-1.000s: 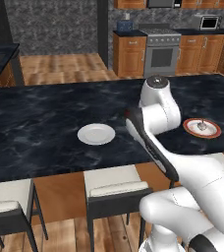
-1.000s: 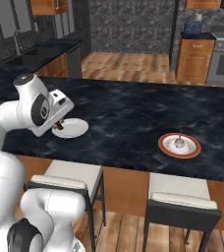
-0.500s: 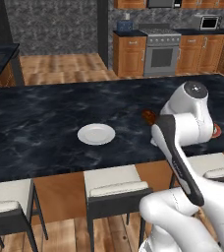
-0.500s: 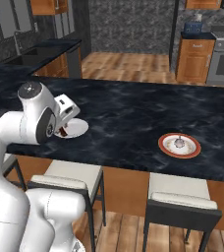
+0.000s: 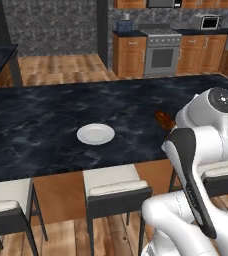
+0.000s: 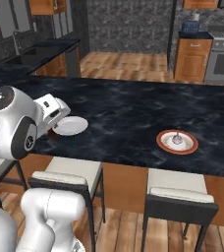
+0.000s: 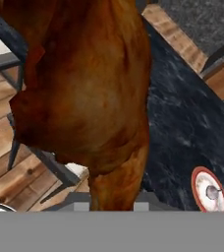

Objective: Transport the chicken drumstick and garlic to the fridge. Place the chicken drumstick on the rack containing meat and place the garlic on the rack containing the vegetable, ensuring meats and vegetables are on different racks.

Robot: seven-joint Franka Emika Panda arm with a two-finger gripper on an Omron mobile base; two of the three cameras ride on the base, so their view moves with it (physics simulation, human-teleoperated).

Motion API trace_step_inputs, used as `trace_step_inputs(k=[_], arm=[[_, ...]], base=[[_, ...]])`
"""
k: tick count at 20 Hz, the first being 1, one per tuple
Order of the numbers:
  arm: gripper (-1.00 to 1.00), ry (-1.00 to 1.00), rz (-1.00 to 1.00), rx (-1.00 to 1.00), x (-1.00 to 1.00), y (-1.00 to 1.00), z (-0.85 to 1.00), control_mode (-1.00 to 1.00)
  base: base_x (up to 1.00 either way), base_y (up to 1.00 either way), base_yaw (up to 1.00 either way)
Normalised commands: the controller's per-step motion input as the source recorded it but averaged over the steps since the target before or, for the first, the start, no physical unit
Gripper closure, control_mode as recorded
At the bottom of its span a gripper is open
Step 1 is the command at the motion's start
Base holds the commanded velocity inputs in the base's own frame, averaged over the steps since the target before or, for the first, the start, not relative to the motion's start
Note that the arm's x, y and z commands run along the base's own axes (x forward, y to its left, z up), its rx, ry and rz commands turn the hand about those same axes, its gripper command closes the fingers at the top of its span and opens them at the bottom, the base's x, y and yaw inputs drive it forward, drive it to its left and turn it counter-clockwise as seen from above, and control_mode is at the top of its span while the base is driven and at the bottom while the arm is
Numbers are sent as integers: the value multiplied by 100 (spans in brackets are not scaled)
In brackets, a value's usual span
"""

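Carrying the first of two items is the step in hand. Ordered from largest to smallest: the long black marbled tabletop [image 5: 46, 125] spans both base views. On it lie a plain round white plate [image 5: 95, 134], bare, and well apart from it a white dish with a red-orange rim [image 6: 177, 141]. The small off-white rounded garlic [image 6: 177, 139] rests in that rimmed dish, untouched. The reddish-brown cooked chicken drumstick [image 7: 92, 93] is off the tabletop, held in the pincer [image 7: 111, 204], whose jaws are closed on the thin lower end of the meat. In the left base view the drumstick shows as a small brown lump just beside the arm's upper joint, above the tabletop's near right part.

Orientation, hand view: the drumstick's long axis runs along the pincer's own line, the narrow end at the fingertips and the fat end pointing away from the hand. How that axis lies in the room cannot be told.

Judgement: the task is at an early stage; neither item has reached the fridge. The next move calls for bringing the drumstick to the fridge, then finding the rack that holds meat.
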Motion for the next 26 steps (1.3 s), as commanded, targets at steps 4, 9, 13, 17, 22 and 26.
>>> trace_step_inputs(k=[4, 9, 13, 17, 22, 26], arm=[[100, 0, 0, 0, 0, 0, 0, 100], [100, 0, 0, 0, 0, 0, 0, 100], [100, 0, 0, 0, 0, 0, 0, 100], [100, 0, 0, 0, 0, 0, 0, 100], [100, 0, 0, 0, 0, 0, 0, 100], [100, 0, 0, 0, 0, 0, 0, 100]], base=[[-100, -88, -16], [-61, -100, -11], [-14, -100, -10], [-3, -100, -6], [-2, -100, 0], [0, -100, 0]])
